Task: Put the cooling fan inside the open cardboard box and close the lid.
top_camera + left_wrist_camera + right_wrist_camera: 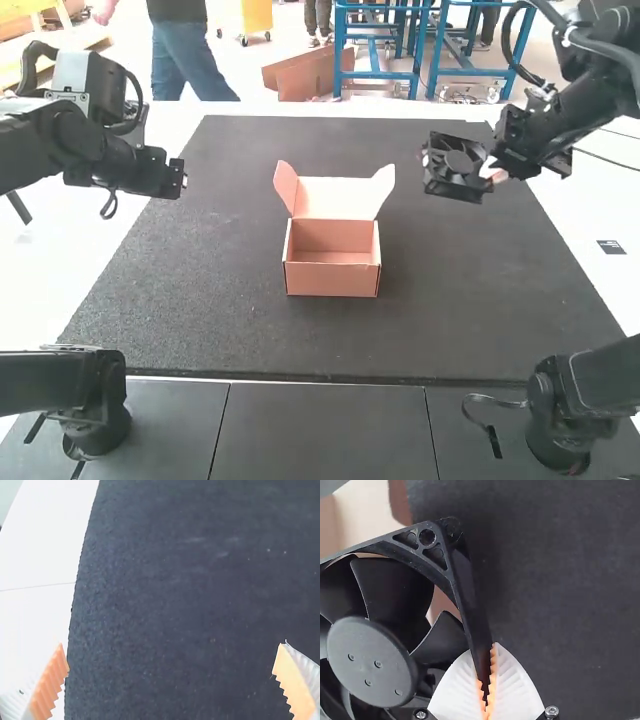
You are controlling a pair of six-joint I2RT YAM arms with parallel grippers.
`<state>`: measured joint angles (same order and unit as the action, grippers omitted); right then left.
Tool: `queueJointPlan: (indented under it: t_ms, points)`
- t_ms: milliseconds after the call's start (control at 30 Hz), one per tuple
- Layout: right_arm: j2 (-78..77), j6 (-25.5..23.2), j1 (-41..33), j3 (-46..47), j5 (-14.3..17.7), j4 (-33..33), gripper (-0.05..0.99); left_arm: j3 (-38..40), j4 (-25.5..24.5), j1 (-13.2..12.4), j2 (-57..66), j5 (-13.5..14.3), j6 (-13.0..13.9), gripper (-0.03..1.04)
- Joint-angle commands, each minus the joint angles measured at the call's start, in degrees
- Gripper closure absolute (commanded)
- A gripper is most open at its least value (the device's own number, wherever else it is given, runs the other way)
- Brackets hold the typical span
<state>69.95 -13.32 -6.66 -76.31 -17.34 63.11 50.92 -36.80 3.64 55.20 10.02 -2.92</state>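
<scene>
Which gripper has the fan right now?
The right gripper, shut on the frame edge of the cooling fan, holding it above the mat, right of the open cardboard box. The left gripper is open and empty.

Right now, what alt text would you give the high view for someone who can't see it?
The right gripper holds a black fan above the mat, right of an open cardboard box with its lid up. The left gripper hangs over the mat's left side.
</scene>
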Motion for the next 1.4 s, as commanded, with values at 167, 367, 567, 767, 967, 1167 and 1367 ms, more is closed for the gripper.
queueJointPlan:
  t_ms: [167,367,567,767,967,1167,1367]
  points:
    - [-0.4,-15.8,-17.8,-0.6,2.7,-2.6,0.95,0.1,0.8,0.1,-0.8,-0.4,-0.7,0.04]
    - [3.4,-21.8,-31.4,-0.2,3.8,-5.4,0.95,0.2,0.8,0.1,-0.8,-0.4,-0.5,0.04]
    - [9.1,-22.0,-35.1,-1.6,6.4,-7.4,0.95,0.4,0.8,0.1,-0.8,-0.4,-0.5,0.04]
    - [15.3,-24.4,-35.9,-3.5,10.0,-11.0,0.95,0.4,0.8,1.7,-0.8,-0.5,-0.5,0.04]
    - [21.3,-26.5,-35.8,-5.9,10.5,-12.8,0.95,0.4,2.0,4.4,-0.8,-0.5,-0.8,0.04]
    - [26.8,-27.5,-35.8,-7.4,15.6,-14.3,0.95,0.4,2.4,5.1,-0.7,-0.5,-0.9,0.04]
    - [30.8,-26.7,-34.8,-7.4,17.7,-14.6,0.95,0.8,1.7,5.1,-0.8,-0.4,-0.9,0.04]
